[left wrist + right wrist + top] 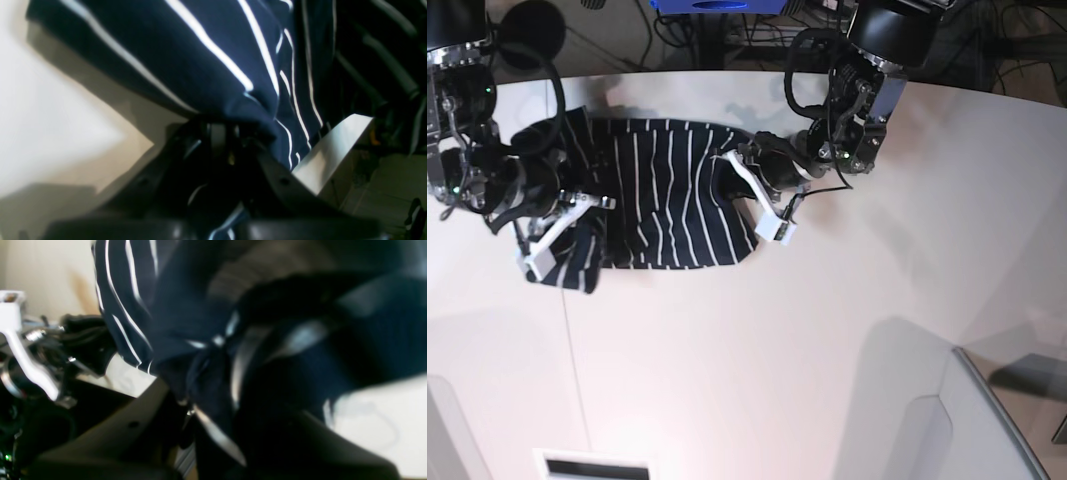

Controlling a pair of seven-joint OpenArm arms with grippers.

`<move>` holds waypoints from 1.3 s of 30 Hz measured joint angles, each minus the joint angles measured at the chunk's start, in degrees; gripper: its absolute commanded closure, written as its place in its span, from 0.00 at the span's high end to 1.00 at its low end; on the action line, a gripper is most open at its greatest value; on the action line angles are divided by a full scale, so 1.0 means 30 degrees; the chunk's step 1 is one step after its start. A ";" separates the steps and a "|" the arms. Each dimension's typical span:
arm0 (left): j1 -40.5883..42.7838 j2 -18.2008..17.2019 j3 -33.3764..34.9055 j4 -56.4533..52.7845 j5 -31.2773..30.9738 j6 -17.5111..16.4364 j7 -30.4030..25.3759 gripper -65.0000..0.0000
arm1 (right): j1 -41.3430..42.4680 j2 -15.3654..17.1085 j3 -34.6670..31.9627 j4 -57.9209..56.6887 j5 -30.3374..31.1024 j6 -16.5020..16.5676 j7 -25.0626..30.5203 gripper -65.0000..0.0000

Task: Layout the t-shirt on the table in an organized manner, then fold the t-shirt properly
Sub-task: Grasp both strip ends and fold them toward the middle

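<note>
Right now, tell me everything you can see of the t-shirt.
The t-shirt is soft, dark navy cloth with thin white stripes, spread roughly flat but rumpled on the off-white table, near its far edge. Both ends are bunched. The left gripper is shut on a gathered fold at one end; the right gripper pinches cloth at the other. The wrist views show folds bunched at each gripper.

Off-white table (757, 360) with curved far edge, striped t-shirt (662, 195) lying on it — partly bunched

Cables (677, 25) beyond the far edge
</note>
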 measured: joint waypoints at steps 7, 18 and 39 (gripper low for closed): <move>0.0153 0.0117 0.0007 0.0044 -0.0029 0.0015 -0.0015 0.00 | 0.1173 -0.0313 -0.3534 -0.0109 0.0153 -0.2958 0.1464 0.01; 0.0896 0.0007 0.0000 0.1479 0.0007 0.0000 0.0080 0.00 | 0.2069 -0.0364 -0.3934 -0.2208 0.0102 -0.3096 0.2302 0.01; 0.0852 0.0007 0.0000 0.1501 0.0015 0.0007 0.0073 0.00 | 0.2164 -0.1574 -0.4794 -0.2280 0.0080 -0.3096 0.2390 0.63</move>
